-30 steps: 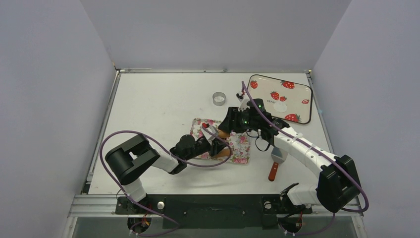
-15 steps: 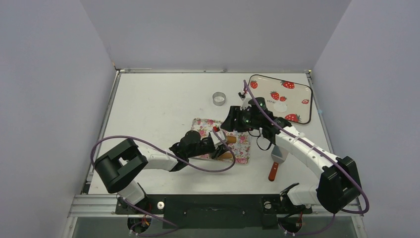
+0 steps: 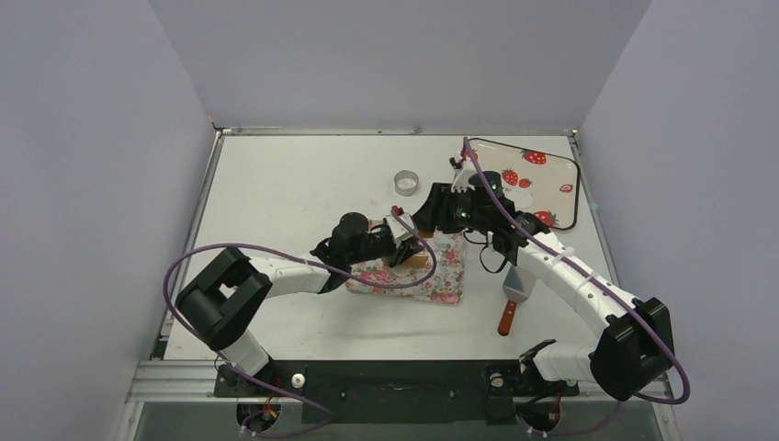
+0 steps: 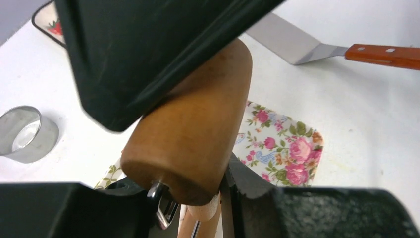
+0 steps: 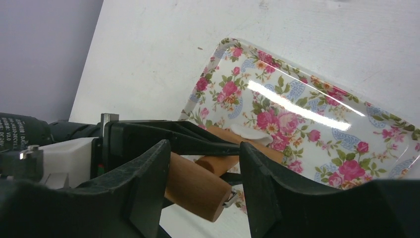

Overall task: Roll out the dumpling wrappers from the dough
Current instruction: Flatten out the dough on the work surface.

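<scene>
1. Two grippers meet over the floral tray point(image 3: 443, 281), which lies flat near the middle of the table point(image 3: 294, 184).
2. Left gripper point(image 3: 404, 246): reaches in from the left and is closed on the brown wooden roller point(image 4: 193, 134). In the left wrist view, a black finger of the right gripper lies across the top of the roller's barrel, and the left gripper's own fingers stand below it. A metal pin shows at the barrel's near end.
3. Right gripper point(image 3: 430, 219): comes in from the right and stands at a middling width, holding the roller. In the right wrist view, its fingers point(image 5: 148, 193) stand on either side of a thick wooden part that fills most of the space between them.
4. Dough point(image 5: 250, 133): one small, flattened white patch lies on the floral tray, touching the far side of the roller. In the top view, the grippers hide it.
5. Metal ring point(image 3: 405, 182): stands on the bare table beyond the floral tray, apart from it.
6. Spatula point(image 3: 514, 292): lies on the table just right of the floral tray, with its red handle toward the arm bases.
7. Strawberry tray point(image 3: 551, 175): sits at the far right corner of the table; the right arm crosses its near left edge.
</scene>
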{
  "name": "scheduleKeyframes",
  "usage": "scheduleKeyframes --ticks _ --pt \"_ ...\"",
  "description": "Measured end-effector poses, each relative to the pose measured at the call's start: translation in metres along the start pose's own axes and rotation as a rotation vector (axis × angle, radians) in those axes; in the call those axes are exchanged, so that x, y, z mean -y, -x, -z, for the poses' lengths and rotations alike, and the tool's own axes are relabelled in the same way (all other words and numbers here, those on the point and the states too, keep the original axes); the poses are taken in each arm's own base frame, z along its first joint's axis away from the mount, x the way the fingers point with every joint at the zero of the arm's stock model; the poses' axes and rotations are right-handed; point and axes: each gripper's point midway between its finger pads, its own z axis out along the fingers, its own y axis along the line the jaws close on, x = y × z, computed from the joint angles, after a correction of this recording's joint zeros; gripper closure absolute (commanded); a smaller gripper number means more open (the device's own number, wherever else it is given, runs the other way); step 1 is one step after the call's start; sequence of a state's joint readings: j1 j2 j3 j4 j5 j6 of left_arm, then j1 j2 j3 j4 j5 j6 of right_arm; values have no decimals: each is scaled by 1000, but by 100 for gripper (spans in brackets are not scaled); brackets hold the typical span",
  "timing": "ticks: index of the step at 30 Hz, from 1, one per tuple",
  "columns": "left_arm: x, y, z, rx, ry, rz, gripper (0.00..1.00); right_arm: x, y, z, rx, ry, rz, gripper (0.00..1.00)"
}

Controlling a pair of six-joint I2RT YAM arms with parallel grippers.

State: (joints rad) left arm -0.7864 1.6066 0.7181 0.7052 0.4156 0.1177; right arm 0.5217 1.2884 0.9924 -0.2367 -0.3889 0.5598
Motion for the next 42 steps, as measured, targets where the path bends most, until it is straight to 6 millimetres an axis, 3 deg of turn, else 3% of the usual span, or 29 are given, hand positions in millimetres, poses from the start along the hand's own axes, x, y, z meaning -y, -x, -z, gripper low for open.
scheduleKeyframes --ticks 5,12,16,21,35,42 --pt "-6 -22 -5 -48 -2 11 100 8 2 2 1 -20 -12 50" --pt "-11 -21 -9 -42 3 -23 100 16 4 4 1 -39 -26 50" --pt "-20 -10 -14 -21 12 -51 100 19 5 5 5 -43 -27 50" --pt "-17 -5 -15 -7 -8 -72 100 20 7 6 11 -46 -27 50" --pt "-24 -5 -18 -13 3 -148 100 20 7 9 16 -50 -24 50" --pt "-28 -16 -20 -32 8 -144 100 24 3 11 3 -59 -26 50"
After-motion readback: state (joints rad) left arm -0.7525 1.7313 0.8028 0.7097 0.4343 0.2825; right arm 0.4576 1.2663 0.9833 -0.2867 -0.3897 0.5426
